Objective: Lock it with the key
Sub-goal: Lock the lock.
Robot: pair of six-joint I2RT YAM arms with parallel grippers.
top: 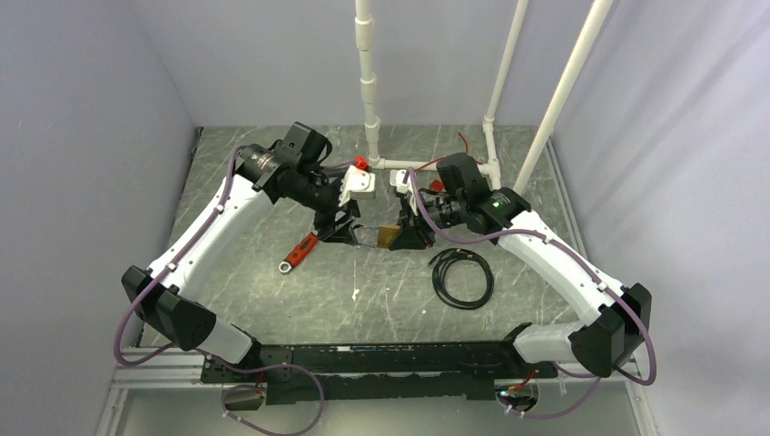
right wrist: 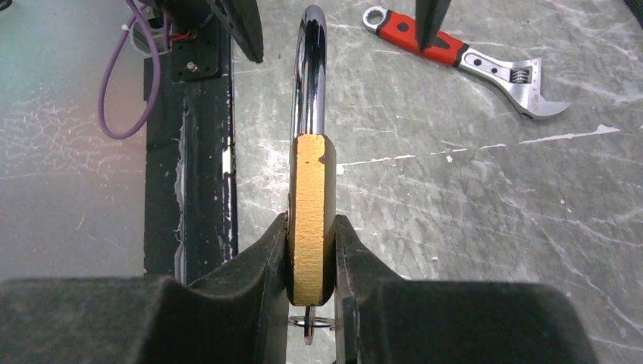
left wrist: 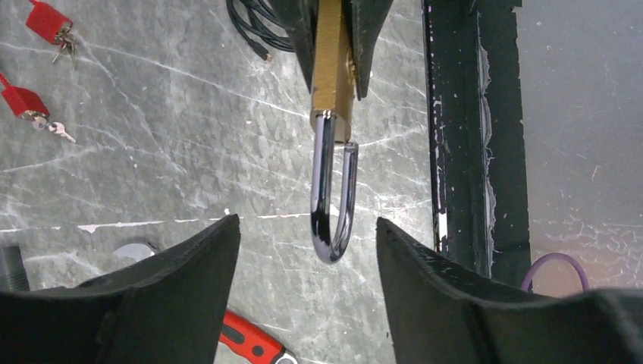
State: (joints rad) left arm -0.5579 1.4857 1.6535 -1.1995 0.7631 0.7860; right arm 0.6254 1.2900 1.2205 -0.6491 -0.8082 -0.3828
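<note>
My right gripper (right wrist: 311, 227) is shut on the body of a brass padlock (right wrist: 311, 205) and holds it off the table, shackle pointing at the left gripper. A key (right wrist: 307, 327) on a thin ring sticks out of the padlock's underside between my right fingers. In the left wrist view the chrome shackle (left wrist: 334, 197) looks open, with one leg ending free beside the brass body (left wrist: 331, 61). My left gripper (left wrist: 303, 231) is open, and the shackle's bend lies between its fingertips without touching. In the top view both grippers meet at the padlock (top: 389, 234) mid-table.
A red-handled adjustable wrench (top: 300, 252) lies on the table left of the grippers. A black cable coil (top: 461, 277) lies to the right. Two red padlocks with keys (left wrist: 47, 21) lie farther back. A white pipe frame (top: 370, 91) stands behind and a black rail (top: 381, 359) runs in front.
</note>
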